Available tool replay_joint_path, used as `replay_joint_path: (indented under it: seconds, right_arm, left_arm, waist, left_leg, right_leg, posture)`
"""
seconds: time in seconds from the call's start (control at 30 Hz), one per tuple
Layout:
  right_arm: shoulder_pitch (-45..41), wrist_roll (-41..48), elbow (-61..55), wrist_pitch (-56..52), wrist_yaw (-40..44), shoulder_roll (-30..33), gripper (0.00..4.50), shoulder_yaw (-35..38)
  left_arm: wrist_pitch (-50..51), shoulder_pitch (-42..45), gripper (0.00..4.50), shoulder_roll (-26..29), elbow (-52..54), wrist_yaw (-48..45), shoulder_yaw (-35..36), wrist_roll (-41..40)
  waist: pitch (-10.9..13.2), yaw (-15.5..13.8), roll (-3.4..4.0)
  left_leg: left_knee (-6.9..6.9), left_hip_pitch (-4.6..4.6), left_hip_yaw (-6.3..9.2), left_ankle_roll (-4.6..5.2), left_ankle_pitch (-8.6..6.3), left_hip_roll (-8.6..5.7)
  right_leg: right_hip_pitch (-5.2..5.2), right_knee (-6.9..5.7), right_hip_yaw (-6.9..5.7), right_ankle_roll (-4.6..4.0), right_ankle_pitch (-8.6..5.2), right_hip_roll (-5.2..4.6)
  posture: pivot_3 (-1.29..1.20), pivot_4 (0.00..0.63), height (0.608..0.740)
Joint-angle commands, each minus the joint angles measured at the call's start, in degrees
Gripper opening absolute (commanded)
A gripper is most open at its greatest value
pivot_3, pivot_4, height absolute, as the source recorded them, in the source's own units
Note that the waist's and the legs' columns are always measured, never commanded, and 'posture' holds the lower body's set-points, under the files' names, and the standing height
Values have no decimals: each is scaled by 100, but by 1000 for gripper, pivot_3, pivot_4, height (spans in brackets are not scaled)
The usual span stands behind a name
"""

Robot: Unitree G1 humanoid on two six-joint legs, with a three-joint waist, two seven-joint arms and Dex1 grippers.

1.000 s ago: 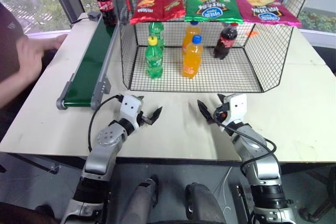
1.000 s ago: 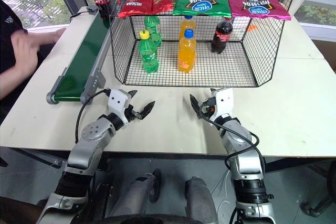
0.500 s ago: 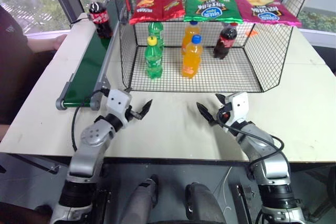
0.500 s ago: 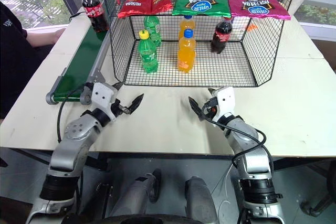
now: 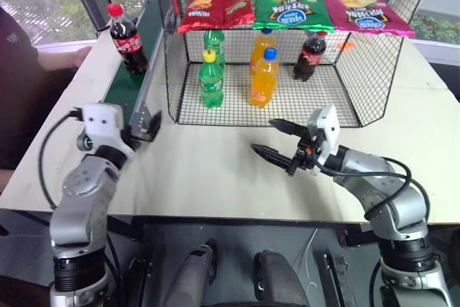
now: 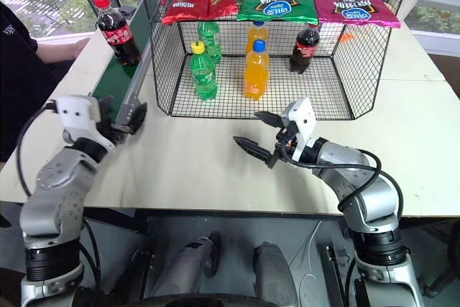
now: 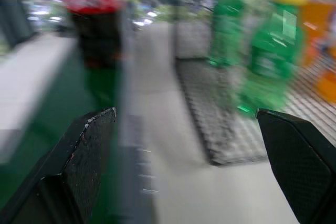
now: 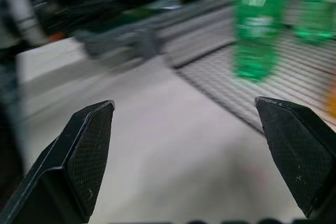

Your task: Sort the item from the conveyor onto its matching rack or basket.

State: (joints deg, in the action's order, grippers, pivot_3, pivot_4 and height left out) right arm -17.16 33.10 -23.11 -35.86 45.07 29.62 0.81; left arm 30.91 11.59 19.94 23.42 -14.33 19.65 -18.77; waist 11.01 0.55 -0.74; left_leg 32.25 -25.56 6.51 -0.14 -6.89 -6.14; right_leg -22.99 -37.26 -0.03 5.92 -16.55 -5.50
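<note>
Cola bottle (image 5: pixel 127 39) upright on green conveyor (image 5: pixel 126 80), beside wire basket (image 5: pixel 345 62), right gripper (image 5: pixel 279 139) fingers spread

The cola bottle (image 5: pixel 127 39) in front of me is dark brown with a red cap and red label, on a dark-green belt (image 5: pixel 126 81) framed in grey. The basket (image 5: pixel 345 84) is a black wire grid. Inside it I see two green bottles (image 5: pixel 209 78) with yellow caps, two orange bottles (image 5: pixel 263 77) with blue caps, and another brown cola. Across its top lie red (image 5: pixel 217 4), green (image 5: pixel 292 6) and pink (image 5: pixel 367 11) crisp bags. The table (image 5: pixel 208 170) is cream. My fingers (image 7: pixel 84 167) are black with a fine crosshatch texture.
</note>
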Motion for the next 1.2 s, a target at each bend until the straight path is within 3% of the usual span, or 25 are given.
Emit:
replay_joint_path:
  seconds: [0.03,0.33,1.1,1.2]
  right_arm:
    - [-115,236,-275,-103,171,104,4424,-64]
    - [-177,117,-95,18,13,-86,4424,-227]
    - [98,-18,-198,183,-209,-182,4424,-325]
    - [81,-16,-210,156,-265,-171,4500,-315]
  left_arm:
    - [19,158,4500,68,1,247,434,-168]
    - [-112,-27,4500,202,-332,421,725,-172]
    - [-551,-25,4500,249,-809,375,290,93]
    - [-699,35,3623,217,-891,377,394,26]
  waist:
    - [0,-8,0]
    - [-1,-8,-3]
    - [-1,-2,-3]
    - [-1,-4,-3]
  left_leg:
    - [0,0,0,0,0,0]
    - [1,0,0,0,0,-1]
    - [-1,1,-1,0,0,-1]
    - [-1,0,-1,0,0,-1]
  right_leg:
    - [3,4,0,0,0,-1]
    - [6,10,0,1,1,-1]
    - [5,10,1,0,1,-1]
    - [3,10,1,0,1,-1]
  posture:
    - [0,150,738]
    - [0,150,738]
    - [0,150,738]
    - [0,150,738]
